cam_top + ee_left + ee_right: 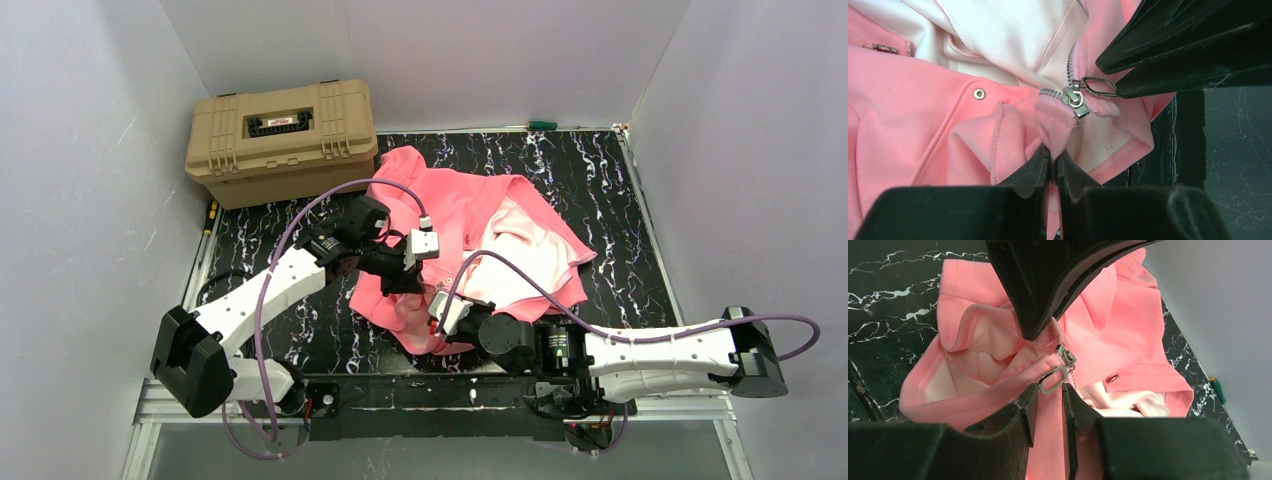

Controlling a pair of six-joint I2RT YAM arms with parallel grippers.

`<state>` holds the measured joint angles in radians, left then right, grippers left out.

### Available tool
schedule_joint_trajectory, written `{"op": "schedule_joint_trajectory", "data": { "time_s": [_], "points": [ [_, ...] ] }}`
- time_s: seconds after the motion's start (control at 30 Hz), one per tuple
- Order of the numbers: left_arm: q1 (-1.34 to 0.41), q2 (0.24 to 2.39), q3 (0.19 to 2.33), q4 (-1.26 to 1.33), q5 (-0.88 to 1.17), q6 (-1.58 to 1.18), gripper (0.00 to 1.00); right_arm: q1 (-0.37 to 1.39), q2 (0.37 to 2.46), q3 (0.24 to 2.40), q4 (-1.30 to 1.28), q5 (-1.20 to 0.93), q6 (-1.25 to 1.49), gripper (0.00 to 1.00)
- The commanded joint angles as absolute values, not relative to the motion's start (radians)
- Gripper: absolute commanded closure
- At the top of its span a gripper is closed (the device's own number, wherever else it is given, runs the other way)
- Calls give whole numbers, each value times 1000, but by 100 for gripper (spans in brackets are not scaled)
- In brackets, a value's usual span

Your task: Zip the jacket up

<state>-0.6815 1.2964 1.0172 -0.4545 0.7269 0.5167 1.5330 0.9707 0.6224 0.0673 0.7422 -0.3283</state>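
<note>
The salmon-pink jacket (470, 200) lies crumpled on the black marbled table, its pale lining (525, 245) showing. My left gripper (407, 278) is shut on the jacket's bottom hem just below the zipper slider, as the left wrist view (1053, 152) shows. The metal slider (1074, 99) sits at the low end of the zipper teeth (1069, 65). My right gripper (438, 312) faces the left one. In the right wrist view (1050, 390) its fingertips are closing on the ring-shaped zipper pull (1052, 380). The pull (1098, 87) also shows in the left wrist view.
A tan hard case (285, 140) stands at the back left, beside the jacket's hood. A green-handled tool (542, 125) lies at the back edge and a yellow one (210, 215) at the left edge. White walls enclose the table (620, 200).
</note>
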Motion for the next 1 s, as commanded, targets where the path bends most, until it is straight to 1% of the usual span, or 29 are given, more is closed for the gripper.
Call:
{"op": "schedule_joint_trajectory", "data": {
  "time_s": [0.0,0.2,0.53,0.7,0.8,0.83,0.97],
  "points": [
    [-675,1256,1044,-489,758,536,100,1539,928,627,85,767,-285,69],
    [-675,1256,1043,-491,757,546,100,1539,895,639,51,753,-258,70],
    [-676,1255,1048,-492,758,556,100,1539,905,638,43,745,-232,77],
    [-677,1253,1052,-492,761,565,100,1539,903,636,46,749,-228,92],
    [-677,1250,1053,-492,761,573,100,1539,908,637,45,755,-231,96],
    [-677,1250,1051,-492,761,575,100,1539,907,635,46,761,-228,99],
    [-677,1241,1046,-492,760,590,100,1539,890,625,73,767,-229,99]
  ]
}}
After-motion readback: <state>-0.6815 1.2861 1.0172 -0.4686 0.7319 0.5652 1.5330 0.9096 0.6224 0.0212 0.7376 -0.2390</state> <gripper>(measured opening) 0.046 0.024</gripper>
